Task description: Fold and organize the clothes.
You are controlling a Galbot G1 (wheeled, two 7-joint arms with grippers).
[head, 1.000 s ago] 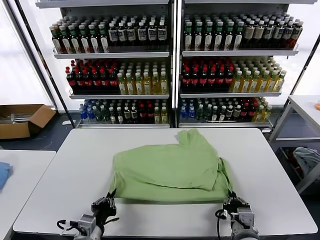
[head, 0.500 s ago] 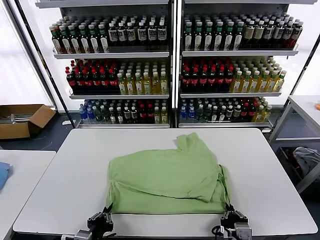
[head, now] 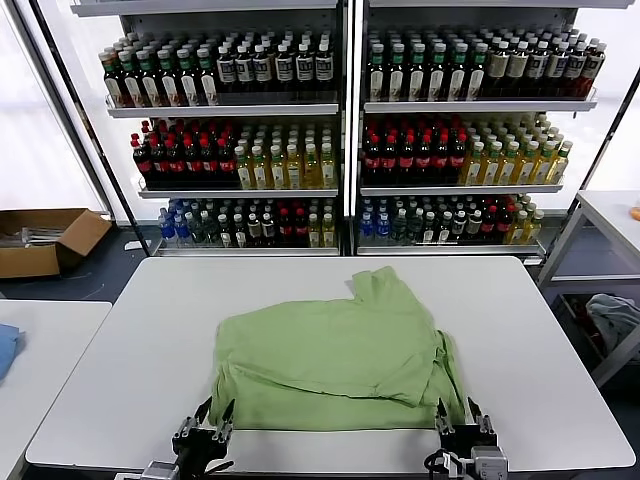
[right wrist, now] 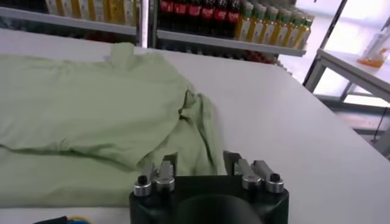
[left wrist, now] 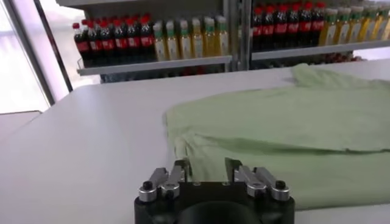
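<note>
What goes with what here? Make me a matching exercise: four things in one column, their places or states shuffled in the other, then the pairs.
Things:
1. shirt
2. left gripper
3. right gripper
4. box

Places or states:
A. open, at the shirt's near right corner
B. on the floor, far left
C. folded over, lying on the table
D. open, at the shirt's near left corner

Pairs: 1-C, 2-D, 3-A, 4-B
</note>
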